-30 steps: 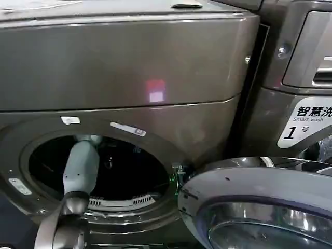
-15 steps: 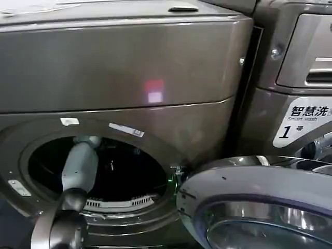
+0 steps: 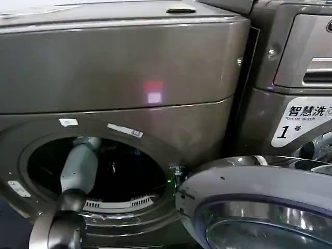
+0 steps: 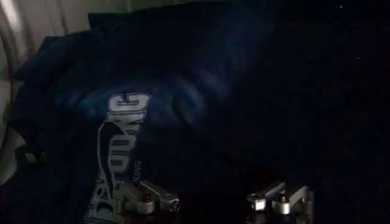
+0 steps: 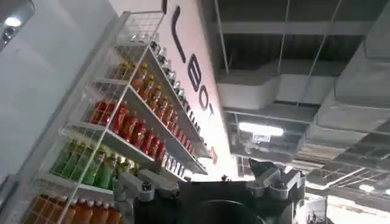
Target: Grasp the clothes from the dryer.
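Clothes (image 4: 152,115) lie inside the drum of the dryer (image 3: 124,67), dark navy with pale lettering, while its door (image 3: 254,207) hangs open beside the porthole. Left gripper (image 4: 213,204) hovers just above the fabric, fingers (image 4: 146,198) spread apart (nothing between them). Right gripper (image 5: 210,185) points up toward shelves of bottles (image 5: 122,128), also spread wide.

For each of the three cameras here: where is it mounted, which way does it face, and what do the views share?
Head view: looks forward and down at the bronze-grey front-loading dryer; the left arm reaches into its porthole.
Left wrist view: inside the drum, facing the dark navy clothes with pale lettering; the left gripper is open.
Right wrist view: tilted up at a bottle shelf and ceiling; the right gripper is open.
Shared: the head and left wrist views both look into the drum.
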### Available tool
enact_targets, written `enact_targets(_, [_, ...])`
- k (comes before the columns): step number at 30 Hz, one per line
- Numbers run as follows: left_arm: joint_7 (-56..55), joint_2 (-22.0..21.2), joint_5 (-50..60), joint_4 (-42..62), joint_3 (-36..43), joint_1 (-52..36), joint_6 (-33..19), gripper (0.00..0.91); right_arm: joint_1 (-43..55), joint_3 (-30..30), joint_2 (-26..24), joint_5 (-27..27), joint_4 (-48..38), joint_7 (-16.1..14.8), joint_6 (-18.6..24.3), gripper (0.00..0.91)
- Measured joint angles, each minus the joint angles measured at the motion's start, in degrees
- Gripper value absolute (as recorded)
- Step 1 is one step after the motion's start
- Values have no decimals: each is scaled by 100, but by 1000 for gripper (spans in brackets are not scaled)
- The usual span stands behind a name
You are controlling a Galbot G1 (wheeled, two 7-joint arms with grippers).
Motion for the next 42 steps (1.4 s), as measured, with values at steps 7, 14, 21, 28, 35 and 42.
enact_targets(7, [-37,11,-64,-218,7,150,91,0,26,-38,-7,-2,-6,1,3,907])
enact_targets(14, [-43,33,-115,-346,7,227,108,0,39,-55,-5,-8,-6,2,9,907])
enact_targets(21, [-38,49,-182,-512,13,316,127,0,36,-61,-2,-11,-8,2,18,907])
enact_targets(28, [-59,68,-213,-656,24,384,141,0,54,-92,6,-12,10,2,17,907])
enact_targets(35, [-52,81,-238,-680,27,395,173,0,42,-93,11,-12,8,2,19,907])
enact_targets(42, [-67,69,-255,-653,27,399,232,0,44,-97,10,-12,9,2,19,907])
